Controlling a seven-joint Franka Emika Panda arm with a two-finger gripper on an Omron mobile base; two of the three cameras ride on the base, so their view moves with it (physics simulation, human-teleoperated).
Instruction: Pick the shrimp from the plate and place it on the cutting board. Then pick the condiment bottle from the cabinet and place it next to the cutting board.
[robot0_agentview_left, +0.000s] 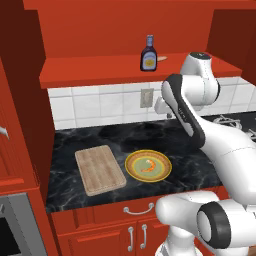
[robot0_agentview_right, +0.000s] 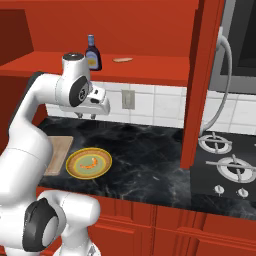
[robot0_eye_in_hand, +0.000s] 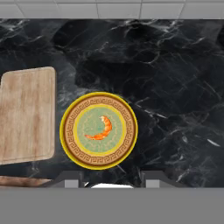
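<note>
Up above the black counter (robot0_agentview_left: 200, 165) hangs the one gripper (robot0_agentview_right: 85, 117), well clear of everything below and holding nothing; its two fingertips (robot0_eye_in_hand: 72, 179) stand apart with empty air between them. One shrimp (robot0_eye_in_hand: 102, 130) lies in the green centre of one plate (robot0_eye_in_hand: 68, 144), curled and orange. One board (robot0_eye_in_hand: 26, 113) rests flat just beside the plate, apart from it, with nothing on it. One bottle (robot0_agentview_left: 148, 53) stands upright on the cabinet's (robot0_agentview_left: 100, 30) red shelf, and one small flat tan thing (robot0_agentview_right: 122, 60) lies near it on the same shelf. On the tiled wall sits one outlet plate (robot0_agentview_right: 128, 99). Two burners (robot0_agentview_right: 227, 157) of a stove show at the counter's far end, with two small knobs (robot0_agentview_right: 230, 190) in front of them.
</note>
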